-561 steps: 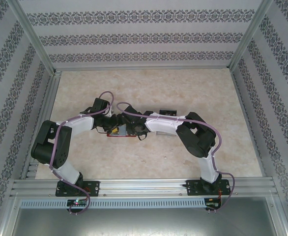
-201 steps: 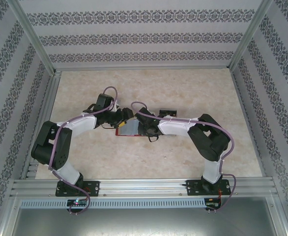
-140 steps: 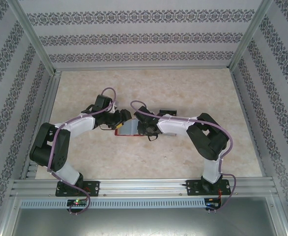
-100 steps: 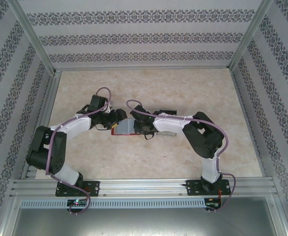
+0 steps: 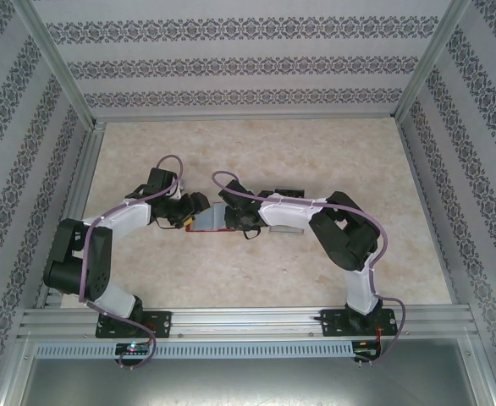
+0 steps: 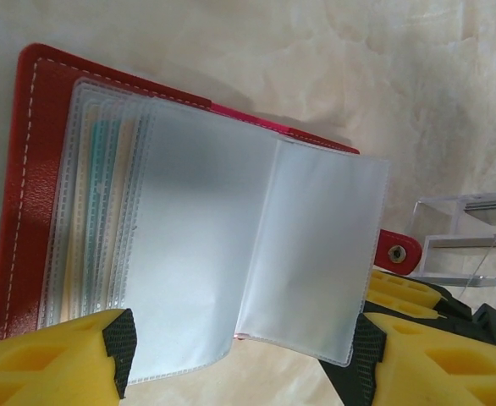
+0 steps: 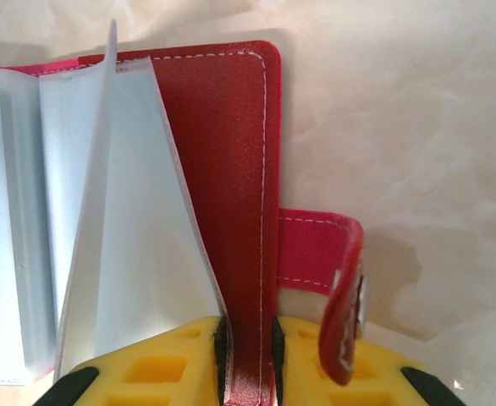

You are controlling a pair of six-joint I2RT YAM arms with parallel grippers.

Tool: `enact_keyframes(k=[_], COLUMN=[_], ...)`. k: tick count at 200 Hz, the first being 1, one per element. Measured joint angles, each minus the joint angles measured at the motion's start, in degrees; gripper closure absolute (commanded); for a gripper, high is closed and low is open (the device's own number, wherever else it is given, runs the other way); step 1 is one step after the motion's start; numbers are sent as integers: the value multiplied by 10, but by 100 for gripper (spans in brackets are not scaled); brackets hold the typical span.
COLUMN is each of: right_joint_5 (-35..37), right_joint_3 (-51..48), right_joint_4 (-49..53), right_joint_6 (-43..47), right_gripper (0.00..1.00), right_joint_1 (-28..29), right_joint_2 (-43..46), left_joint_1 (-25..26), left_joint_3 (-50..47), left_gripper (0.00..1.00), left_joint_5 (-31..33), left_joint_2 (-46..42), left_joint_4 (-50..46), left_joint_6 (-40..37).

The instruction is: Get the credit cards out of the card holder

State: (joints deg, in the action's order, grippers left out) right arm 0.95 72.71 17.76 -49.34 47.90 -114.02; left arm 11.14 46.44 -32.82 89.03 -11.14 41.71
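Lying on marbled beige tbl, patterned walls: card holder

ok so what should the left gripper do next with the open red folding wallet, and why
Probably shift the open left gripper toward the stacked clear pockets, where teal and beige card edges show, and pinch one. The right gripper clamps the cover of the red folding wallet, so it should stay put.

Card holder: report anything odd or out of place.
Nothing damaged. The card holder lies open, its red tab curled up beside the right pincer, and one clear sleeve stands upright instead of lying flat.
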Motion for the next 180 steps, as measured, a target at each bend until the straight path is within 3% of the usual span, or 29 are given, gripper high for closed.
enact_keyframes(k=[102,180], right_joint_5=[-2,-2], right_joint_3=[0,0], right_joint_4=[-7,-7], right_joint_6=[0,0], right_gripper=[75,75], right_joint_1=[3,3], right_joint_2=[-2,-2], left_joint_1=[0,0], left_joint_3=[-1,-1], left_gripper=[30,29], left_joint_5=[18,-21], left_joint_2=[24,38], left_joint_4=[-3,17], left_joint_6=[0,1])
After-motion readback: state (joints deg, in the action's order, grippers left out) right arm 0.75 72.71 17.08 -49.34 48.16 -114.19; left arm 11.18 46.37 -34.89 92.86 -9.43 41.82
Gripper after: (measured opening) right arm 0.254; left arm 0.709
